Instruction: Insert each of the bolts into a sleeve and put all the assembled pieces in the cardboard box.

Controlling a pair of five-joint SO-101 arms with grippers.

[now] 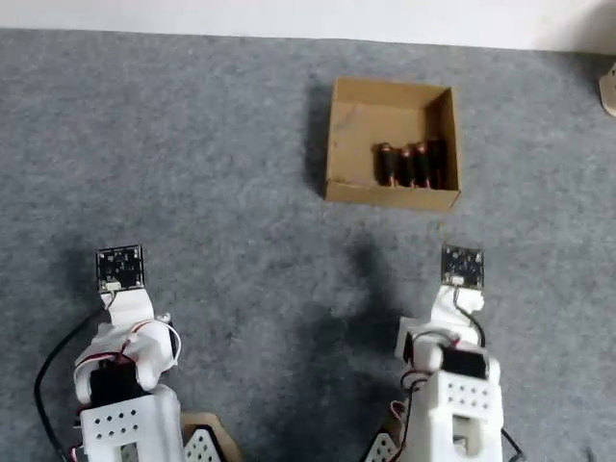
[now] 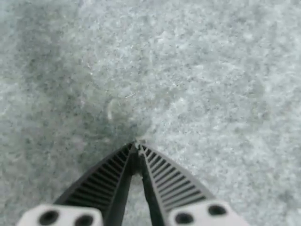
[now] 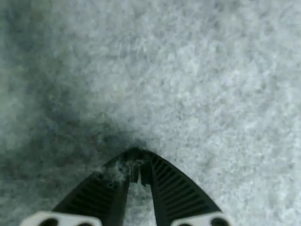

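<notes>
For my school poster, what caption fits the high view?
Assembled pieces lie side by side in the cardboard box on grey carpet.

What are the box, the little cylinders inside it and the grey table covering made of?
The box looks like plain brown cardboard: matte, with thin folded walls. The cylinders seem metal, coppery-brown with small glints, though coated plastic is possible. The table covering looks like grey felt or short-pile carpet, fuzzy and mottled.

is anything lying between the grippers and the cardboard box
Nothing visible does. Only bare grey carpet lies between the left gripper, the right gripper and the cardboard box, where the assembled pieces already lie.
</notes>
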